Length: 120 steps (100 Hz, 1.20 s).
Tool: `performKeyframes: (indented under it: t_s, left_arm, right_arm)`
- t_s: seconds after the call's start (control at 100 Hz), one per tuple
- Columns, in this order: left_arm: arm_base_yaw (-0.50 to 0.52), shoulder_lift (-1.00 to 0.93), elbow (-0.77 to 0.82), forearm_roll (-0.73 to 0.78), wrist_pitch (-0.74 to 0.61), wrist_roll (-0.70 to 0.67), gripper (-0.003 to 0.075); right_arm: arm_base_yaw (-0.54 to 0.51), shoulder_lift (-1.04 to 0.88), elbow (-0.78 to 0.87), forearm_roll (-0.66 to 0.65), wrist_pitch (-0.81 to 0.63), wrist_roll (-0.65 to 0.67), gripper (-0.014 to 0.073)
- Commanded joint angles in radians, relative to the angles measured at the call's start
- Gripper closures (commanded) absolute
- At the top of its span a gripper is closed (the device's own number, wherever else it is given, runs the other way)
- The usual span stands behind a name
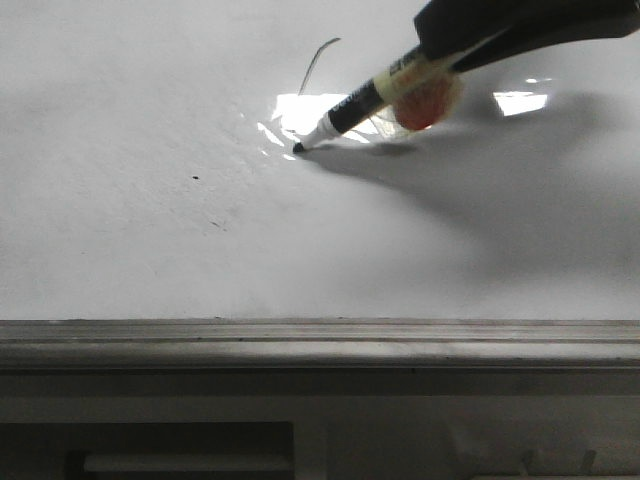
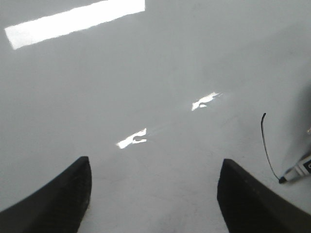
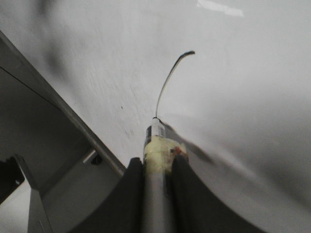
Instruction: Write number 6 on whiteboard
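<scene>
One stroke is all that stands on the whiteboard (image 1: 150, 230) so far: a thin black curved line (image 1: 316, 62), the long back of the number 6, running from its hooked upper end down to where the marker (image 1: 360, 100) tip now touches the surface. No loop has been drawn, so I judge the figure less than half done and the step in hand to be the downstroke reaching its low point.

I hold the marker in my right gripper (image 3: 155, 177), both fingers pressed against its barrel around the band of yellowish tape, the pen tilted so that only the black tip meets the board. The right wrist view shows the line (image 3: 167, 82) leading straight into the tip. Bright glare from a lamp lies just beside the tip in the front view and hides a little of the line there.

My left gripper (image 2: 153, 194) hangs over bare board with its fingers spread wide and nothing between them; the stroke (image 2: 266, 145) and the pen tip show near one finger.

Next, I think, I must keep the tip pressed down and sweep it round into a closed loop that rejoins the stroke partway up. Lifting early would leave a gap; too much tilt could make the line skip. The grey ledge (image 1: 320, 345) along the board's bottom edge is well apart from the writing.
</scene>
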Motion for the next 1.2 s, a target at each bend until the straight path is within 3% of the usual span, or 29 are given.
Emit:
performKeyframes:
  t_s: [0.0, 0.08, 0.31, 0.54, 0.72, 0.99, 1.19]
  left_arm:
    - [0.003, -0.008, -0.028, -0.033, -0.055, -0.011, 0.0227]
    - [0.003, -0.008, -0.028, -0.033, -0.055, -0.011, 0.0227]
    - [0.003, -0.008, -0.028, -0.038, -0.055, -0.011, 0.0227]
    - [0.003, -0.008, -0.028, -0.042, -0.055, -0.011, 0.0227]
    - [0.003, -0.008, -0.028, -0.042, -0.055, -0.011, 0.0227]
    - [0.003, -0.008, -0.028, -0.042, -0.055, 0.0, 0.0227]
    - [0.003, -0.008, -0.028, -0.056, -0.039, 0.005, 0.0227]
  right_arm:
    - [-0.005, -0.019, -0.022, -0.094, -0.014, 0.08, 0.0654]
    - [-0.005, -0.043, -0.022, -0.223, -0.021, 0.194, 0.0654]
    - [-0.005, -0.155, -0.022, -0.345, -0.112, 0.314, 0.0654]
    - [-0.002, -0.124, -0.022, -0.295, -0.133, 0.312, 0.0654]
    - [0.052, -0.075, -0.025, -0.186, -0.166, 0.216, 0.0654]
    - [0.1, -0.046, -0.026, -0.184, -0.153, 0.209, 0.0654]
    - [0.1, -0.152, -0.068, -0.184, -0.113, 0.209, 0.0654]
